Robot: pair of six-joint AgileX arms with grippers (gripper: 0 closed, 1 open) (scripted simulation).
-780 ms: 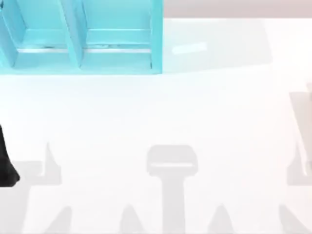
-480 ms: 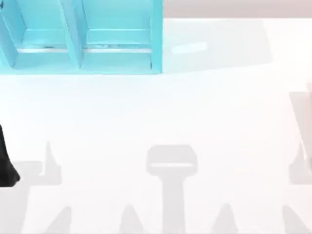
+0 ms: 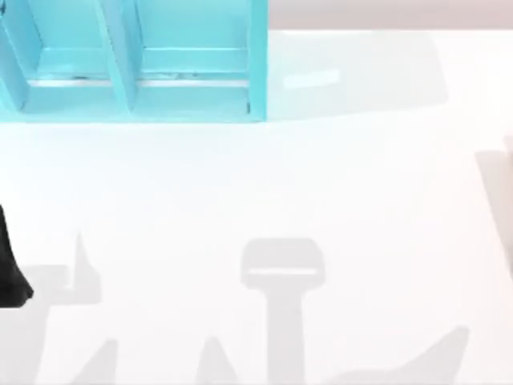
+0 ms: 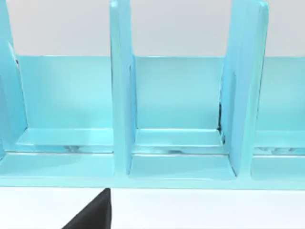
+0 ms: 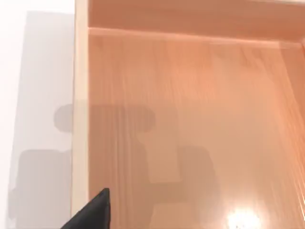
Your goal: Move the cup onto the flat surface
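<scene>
The cup is out of view. A flat wooden surface with a raised rim lies directly under my right wrist camera. A black part of my right gripper pokes in above the rim's edge. A black part of my left gripper shows in the left wrist view, low over the white table and facing the cyan rack. In the top view my left arm is a dark shape at the table's left edge.
The cyan rack with upright dividers stands at the table's back left. A thin sliver of the wooden piece peeks in at the right edge. Grey arm shadows fall across the white table near the front.
The shadow at the table's right front edge is gone, and a long slanted shadow now lies at the front right: the right arm has moved. The left arm stays put.
</scene>
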